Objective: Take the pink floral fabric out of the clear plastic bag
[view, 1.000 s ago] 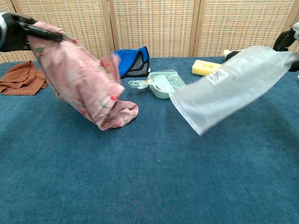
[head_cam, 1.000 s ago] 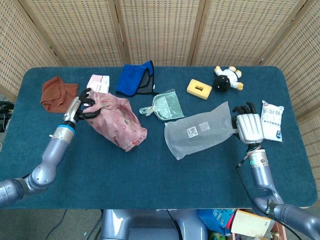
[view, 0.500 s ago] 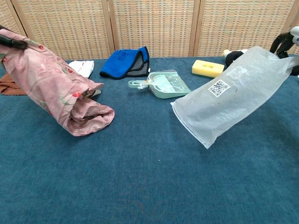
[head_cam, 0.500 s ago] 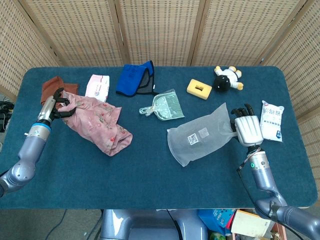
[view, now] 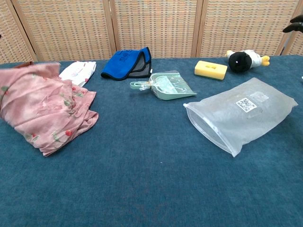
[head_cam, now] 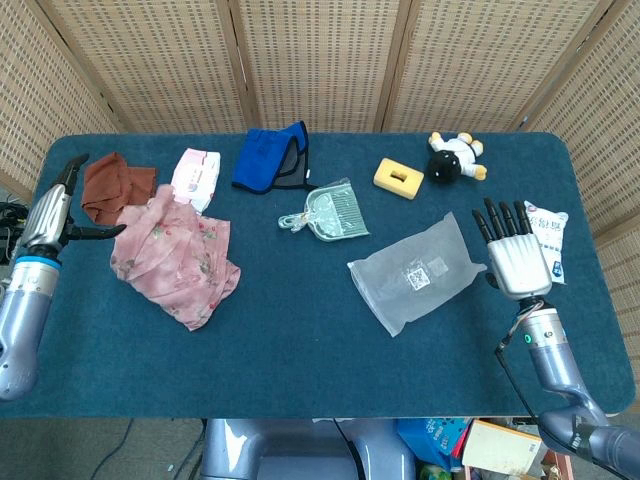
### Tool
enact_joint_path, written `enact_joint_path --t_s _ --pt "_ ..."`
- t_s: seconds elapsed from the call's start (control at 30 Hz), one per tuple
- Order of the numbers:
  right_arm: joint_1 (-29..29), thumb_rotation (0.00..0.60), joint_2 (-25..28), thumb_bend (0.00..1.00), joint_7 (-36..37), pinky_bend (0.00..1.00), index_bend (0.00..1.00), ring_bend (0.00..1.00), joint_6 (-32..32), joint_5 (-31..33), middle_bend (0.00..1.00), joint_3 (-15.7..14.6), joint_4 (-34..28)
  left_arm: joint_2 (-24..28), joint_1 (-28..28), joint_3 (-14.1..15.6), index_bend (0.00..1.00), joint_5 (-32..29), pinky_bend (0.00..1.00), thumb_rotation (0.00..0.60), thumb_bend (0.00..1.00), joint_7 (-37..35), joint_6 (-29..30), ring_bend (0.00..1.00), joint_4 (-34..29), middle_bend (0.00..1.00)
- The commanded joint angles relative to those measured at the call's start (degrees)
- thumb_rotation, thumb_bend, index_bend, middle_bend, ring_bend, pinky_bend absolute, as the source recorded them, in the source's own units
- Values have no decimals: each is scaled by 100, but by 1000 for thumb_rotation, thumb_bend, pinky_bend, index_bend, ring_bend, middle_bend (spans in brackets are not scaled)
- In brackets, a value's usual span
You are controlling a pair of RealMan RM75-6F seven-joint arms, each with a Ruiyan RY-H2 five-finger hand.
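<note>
Head view shows the pink floral fabric [head_cam: 176, 259] lying crumpled on the table [head_cam: 300, 330], well apart from the clear plastic bag [head_cam: 417, 277], which lies flat bearing a QR-code label too small to read. The left hand [head_cam: 55, 208] and right hand [head_cam: 515, 255] hold nothing, fingers spread.

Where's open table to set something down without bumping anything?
Bare cloth lies between the pink floral fabric and the clear plastic bag, and along the whole near edge. The far edge is crowded: blue cloth, dustpan, yellow sponge.
</note>
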Motion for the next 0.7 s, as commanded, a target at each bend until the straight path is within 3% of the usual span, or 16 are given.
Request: enact_joint_path --t_s 0.03,0.3,0.57,0.7 --pt "-200 600 431 0 -229 0 0 0 197 -22 0 -32 -561 284 491 287 0 784 0 600 109 77 732 0 -430 0" --pt "-943 600 924 0 563 0 0 0 1240 -919 0 -363 -1137 102 1436 965 0 1976 0 600 109 214 2199 0 -686 0" --pt "-1625 600 809 0 1502 0 0 0 2032 -1406 0 -637 -1200 -440 2123 1521 0 2664 0 600 111 651 3261 0 -671 0" --pt "-1883 600 658 0 1612 0 0 0 2334 -1554 0 -724 -1180 -595 2324 1740 0 2934 0 600 113 915 3512 0 -660 0"
